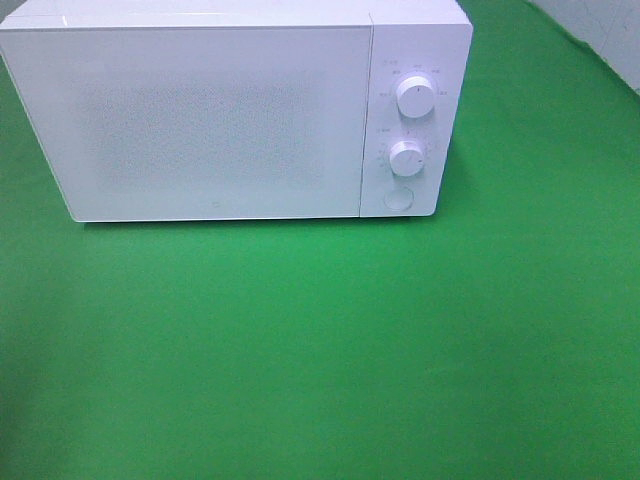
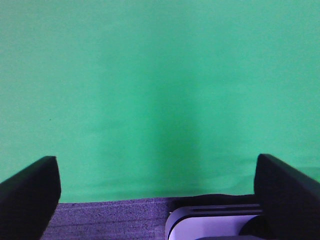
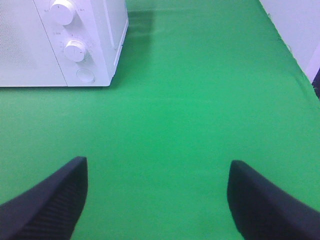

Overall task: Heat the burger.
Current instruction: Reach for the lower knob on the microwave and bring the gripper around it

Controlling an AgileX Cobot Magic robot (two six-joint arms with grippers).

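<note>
The burger is out of view in every frame. A white microwave (image 1: 220, 110) stands at the back of the green table with its door shut; its two knobs (image 1: 415, 97) and round button (image 1: 398, 199) are on its right side. In the right wrist view the microwave (image 3: 65, 40) lies ahead and off to one side. My left gripper (image 2: 157, 195) is open over bare green cloth with nothing between its black fingers (image 2: 30, 195). My right gripper (image 3: 157, 200) is open too, also holding nothing. Neither gripper appears in the exterior high view.
Green cloth (image 1: 320, 350) covers the table in front of the microwave. The left wrist view shows the cloth's near edge with grey floor (image 2: 110, 220) and a white device (image 2: 215, 225) below it. A pale wall (image 3: 300, 30) borders the table's right side.
</note>
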